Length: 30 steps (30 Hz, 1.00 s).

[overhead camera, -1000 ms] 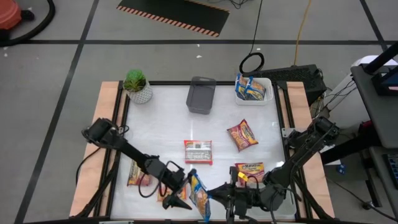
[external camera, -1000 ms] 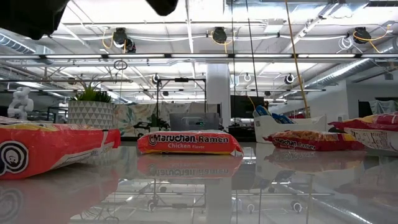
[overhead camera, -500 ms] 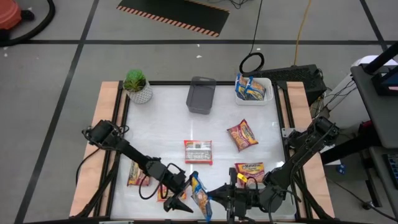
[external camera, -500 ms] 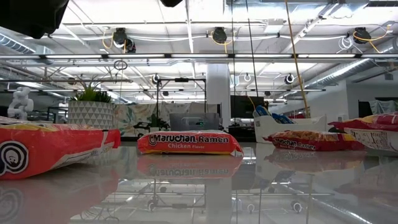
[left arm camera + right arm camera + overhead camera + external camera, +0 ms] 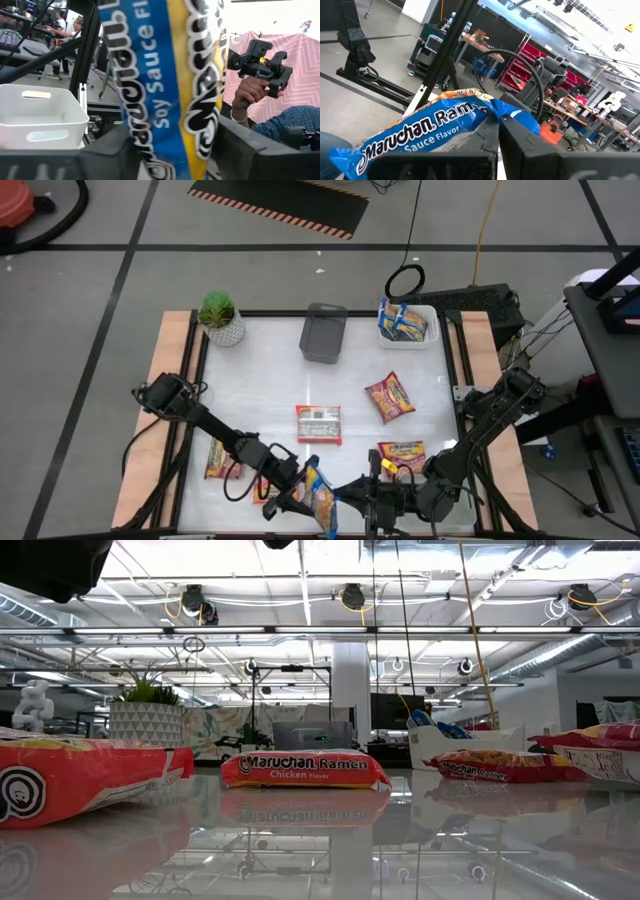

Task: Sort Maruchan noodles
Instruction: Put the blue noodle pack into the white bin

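Observation:
A blue-and-yellow Maruchan noodles packet (image 5: 321,500) hangs above the table's near edge between my two grippers. My left gripper (image 5: 297,500) comes at it from the left and my right gripper (image 5: 345,497) from the right; the right is closed on it, the left still closing around it. Other packets lie flat on the table: a red-and-white one (image 5: 318,424) in the middle, orange ones (image 5: 390,397) (image 5: 400,451) to the right, and one (image 5: 215,460) at the left. The low view shows the packets (image 5: 305,769) on the table but neither gripper's fingers. My left gripper has the blue-and-yellow packet (image 5: 170,145) between its two fingers (image 5: 100,155), one on each side, coming level from the table's left. The packet stands on edge, clear of the table. My right gripper pinches a crumpled end of the packet (image 5: 485,117) between its shut fingers (image 5: 530,150), coming level from the table's right. The packet sticks out beyond the fingertips, lifted clear of the table.
A white tray (image 5: 425,313) holding blue packets stands at the far right, a grey tray (image 5: 323,332) at the far middle, and a potted plant (image 5: 220,317) at the far left. Another orange packet (image 5: 262,492) lies under my left arm.
My left gripper's fingers have closed in on the blue-and-yellow packet from wide open. My right gripper has kept the packet lifted in the same place.

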Available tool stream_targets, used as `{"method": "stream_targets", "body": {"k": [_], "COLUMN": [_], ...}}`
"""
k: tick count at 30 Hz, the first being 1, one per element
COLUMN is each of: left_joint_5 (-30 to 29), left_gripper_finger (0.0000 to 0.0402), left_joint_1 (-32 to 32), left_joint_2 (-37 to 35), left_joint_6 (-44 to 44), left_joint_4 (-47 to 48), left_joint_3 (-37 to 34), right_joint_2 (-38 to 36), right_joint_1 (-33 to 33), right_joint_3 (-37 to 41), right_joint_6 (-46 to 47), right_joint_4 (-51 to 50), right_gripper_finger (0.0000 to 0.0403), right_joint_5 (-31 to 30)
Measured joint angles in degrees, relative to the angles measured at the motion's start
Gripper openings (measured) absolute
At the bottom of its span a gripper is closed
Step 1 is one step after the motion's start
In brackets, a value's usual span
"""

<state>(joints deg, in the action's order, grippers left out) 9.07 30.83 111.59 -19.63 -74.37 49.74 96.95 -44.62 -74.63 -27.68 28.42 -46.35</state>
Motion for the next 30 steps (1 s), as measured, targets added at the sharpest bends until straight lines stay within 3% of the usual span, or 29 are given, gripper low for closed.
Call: {"method": "stream_targets", "body": {"k": [6, 10, 15, 23, 30], "left_joint_5": [-0.5, -0.7, -0.7, -4.0, -12.3], "left_gripper_finger": [0.0120, 0.0098, 0.0095, 0.0094, 0.0094], "left_joint_1": [-0.5, -0.5, -0.8, -1.8, -2.1], "left_joint_2": [0.0, 0.0, 0.0, -0.1, -1.5], "left_joint_6": [0.1, 0.1, 0.0, -0.4, 2.0], "left_joint_4": [0.8, 1.0, 1.2, 6.5, 16.6], "left_joint_3": [0.0, 0.0, 0.0, 0.0, 0.0], "right_joint_2": [0.0, 0.0, 0.0, 0.0, 0.0], "right_joint_1": [0.0, -0.1, -0.9, -4.0, -6.1], "right_joint_3": [0.0, 0.0, 0.0, 0.0, 0.0], "right_joint_6": [0.0, -2.1, 0.1, 5.7, 4.7], "right_joint_4": [-0.5, -0.4, -0.5, 1.1, 9.7], "right_gripper_finger": [0.0000, 0.0000, 0.0017, 0.0113, 0.0177], "right_joint_5": [0.0, -1.9, -11.7, -32.9, -39.5]}}
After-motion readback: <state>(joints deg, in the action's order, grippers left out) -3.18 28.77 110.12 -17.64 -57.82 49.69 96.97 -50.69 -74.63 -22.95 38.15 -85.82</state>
